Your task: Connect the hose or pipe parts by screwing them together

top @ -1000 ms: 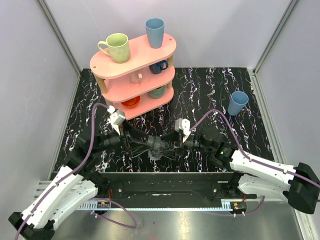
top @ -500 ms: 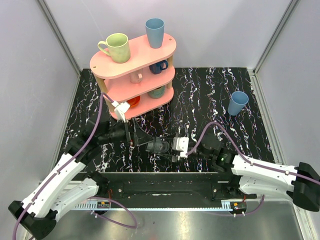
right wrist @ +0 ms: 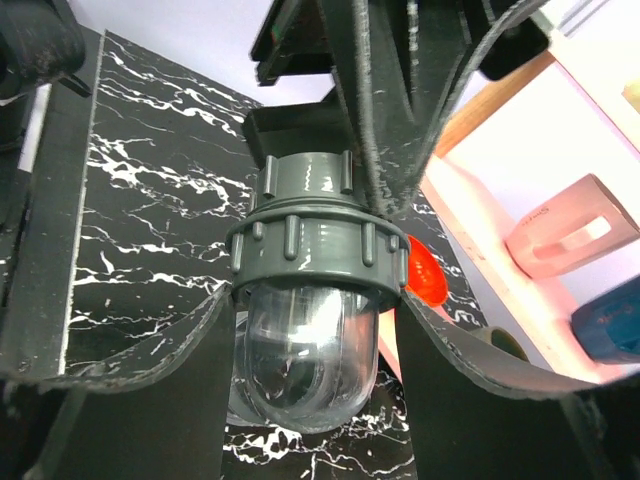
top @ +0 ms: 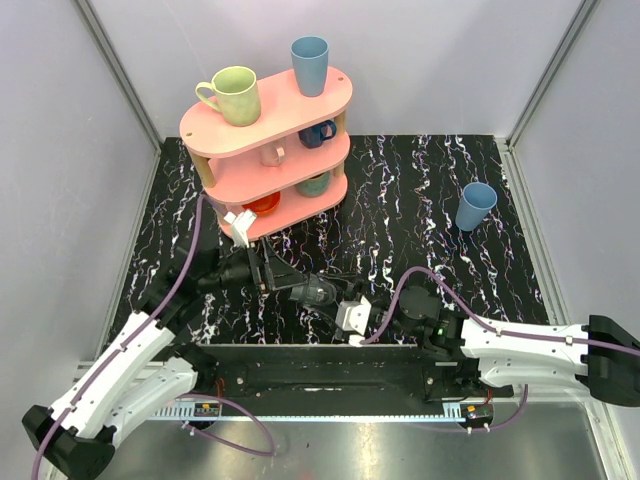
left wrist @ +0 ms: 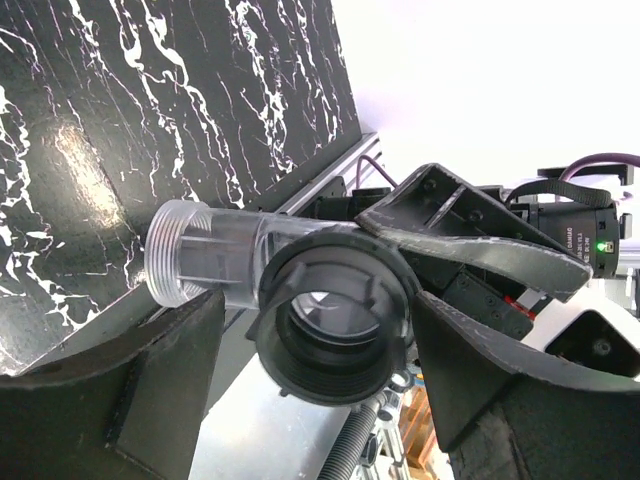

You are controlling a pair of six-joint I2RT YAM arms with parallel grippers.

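Since a second ago the right gripper [top: 337, 303] has shifted a little from beside the joined parts toward the near edge of the table [top: 430, 190]; it now reaches them from the near right. Over the same second the left gripper [top: 298, 284] shifted little, its wrist a touch farther back. Parts sit roughly where they were, over the near middle of the table

Parts:
- dark collar [left wrist: 330, 385] sits round the grey-translucent fitting [left wrist: 205, 262]
- threaded end of the fitting sticks out past the collar on one side (left wrist view)
- rounded clear end pokes out on the other side (right wrist view)
- how far the thread is run in: cannot tell

Grip:
- right gripper: fingers on either side of the rounded clear end, with gaps between, not pinching it
- left gripper: fingers spread wide to either side of the collar; one lies at its rim, the other stands off by a sliver, so not clamped

Surroundings: pink shelf [top: 265, 130] with mugs at far left; blue cup [top: 476, 206] upright at far right, well apart from both arms
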